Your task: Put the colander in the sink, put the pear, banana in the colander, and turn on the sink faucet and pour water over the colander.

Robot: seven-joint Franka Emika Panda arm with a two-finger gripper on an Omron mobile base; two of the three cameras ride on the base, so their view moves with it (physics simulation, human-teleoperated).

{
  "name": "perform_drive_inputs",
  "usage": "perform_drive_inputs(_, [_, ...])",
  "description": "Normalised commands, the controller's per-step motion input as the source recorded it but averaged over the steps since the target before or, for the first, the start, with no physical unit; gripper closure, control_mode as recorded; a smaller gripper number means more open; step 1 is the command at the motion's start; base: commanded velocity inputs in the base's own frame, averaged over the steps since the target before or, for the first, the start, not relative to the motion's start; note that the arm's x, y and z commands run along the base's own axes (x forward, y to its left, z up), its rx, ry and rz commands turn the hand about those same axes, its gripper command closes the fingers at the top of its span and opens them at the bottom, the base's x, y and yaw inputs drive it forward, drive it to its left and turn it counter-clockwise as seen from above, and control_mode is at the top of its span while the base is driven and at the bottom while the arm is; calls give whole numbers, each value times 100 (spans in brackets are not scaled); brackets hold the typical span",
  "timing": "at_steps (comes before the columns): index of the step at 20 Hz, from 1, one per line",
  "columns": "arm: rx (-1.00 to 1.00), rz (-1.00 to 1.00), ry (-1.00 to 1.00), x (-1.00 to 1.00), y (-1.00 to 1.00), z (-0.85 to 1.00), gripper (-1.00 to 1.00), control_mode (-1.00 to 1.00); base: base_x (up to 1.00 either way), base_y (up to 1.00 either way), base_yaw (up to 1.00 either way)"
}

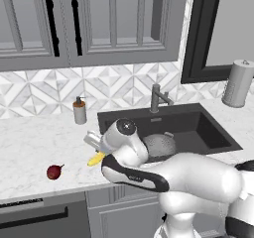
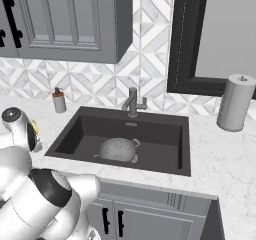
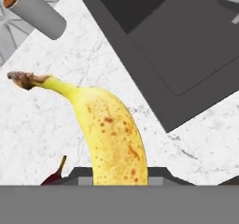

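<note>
Pincer: I see the banana (image 3: 114,134) run right down between my pincer's tips at the bottom of the hand view. The tips pinch it.

Banana: it is held up above the white bench (image 1: 34,143), just left of the sink (image 1: 208,133). In the left base view only a bit of yellow peeks out from under my arm. Its dark stem end points away from my hand.

Pear: the small dark red pear (image 1: 54,171) sits on the bench, to the left of the banana and apart from it. Its stem pokes in at the bottom of the hand view.

Colander: the colander (image 2: 119,149) is in the sink already, near the drain side, with nothing in it.

Faucet: the sink faucet (image 2: 132,102) stands behind the sink. I see no water running.

Other things: a soap bottle (image 1: 79,111) stands by the wall, and a paper roll (image 2: 234,102) stands on the right.

How the banana will feel: I think it is light and a bit soft, with smooth skin. A hard squeeze could bruise it. I would hold it across its fat middle, so it does not tip or spin.

What I think comes next: carry the banana over to the colander.
</note>
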Motion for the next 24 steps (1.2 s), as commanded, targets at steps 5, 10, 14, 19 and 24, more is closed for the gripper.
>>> perform_drive_inputs(5, [23,7,2,0,-100,100,100,-100,0,0,0])
perform_drive_inputs(10, [25,2,36,0,-100,96,100,-100,0,0,0])
perform_drive_inputs(14, [30,0,60,0,-100,64,100,-100,0,0,0])
perform_drive_inputs(19, [27,-1,69,4,-99,20,100,-100,0,0,0])
perform_drive_inputs(24, [0,0,77,50,-52,0,100,-100,0,0,0])
